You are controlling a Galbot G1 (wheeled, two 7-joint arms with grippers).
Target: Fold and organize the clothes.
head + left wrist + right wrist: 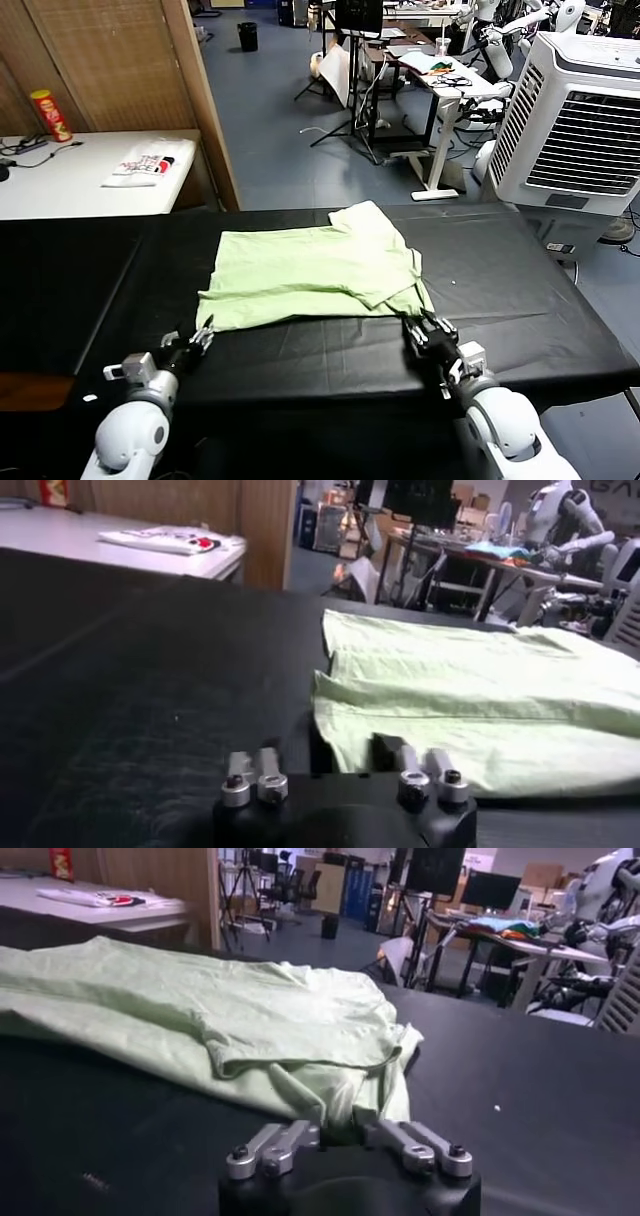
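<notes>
The pale green T-shirt [315, 275] lies partly folded across the middle of the black table [520, 320], its right sleeve side doubled over the body, probably so the near hem faces both arms for the next fold. The right gripper [425, 330] sits at the shirt's near right corner with its jaws pinched shut on a bunched fold of the cloth, as the right wrist view shows. The left gripper [200, 335] waits low at the near left corner, jaws parted around the hem's edge without clamping it.
</notes>
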